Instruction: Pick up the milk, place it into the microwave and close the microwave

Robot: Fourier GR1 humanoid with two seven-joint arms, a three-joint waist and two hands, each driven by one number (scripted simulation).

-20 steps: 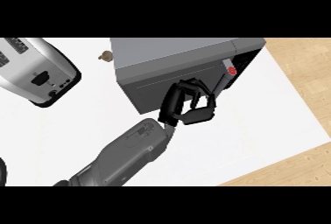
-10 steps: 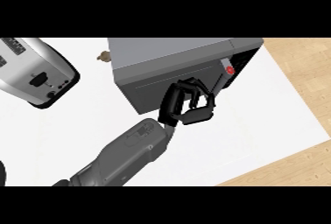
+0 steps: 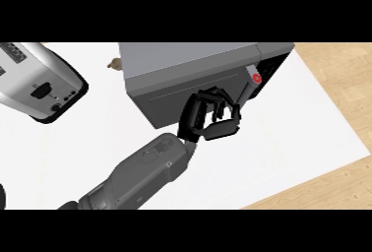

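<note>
The grey microwave stands at the back middle of the white counter. Its dark front door faces me, with a red mark at its right end. My left hand is at the door's front, fingers relaxed and resting against it, holding nothing. Its grey forearm comes up from the lower left. No milk shows in this view. A dark sliver at the lower left edge is part of some other object.
A silver toaster sits at the back left. A small brown object peeks out behind the microwave's left corner. The counter's right edge drops to a wooden floor.
My left hand stays at the microwave door, hardly moved. The microwave sits a touch further left in the view.
</note>
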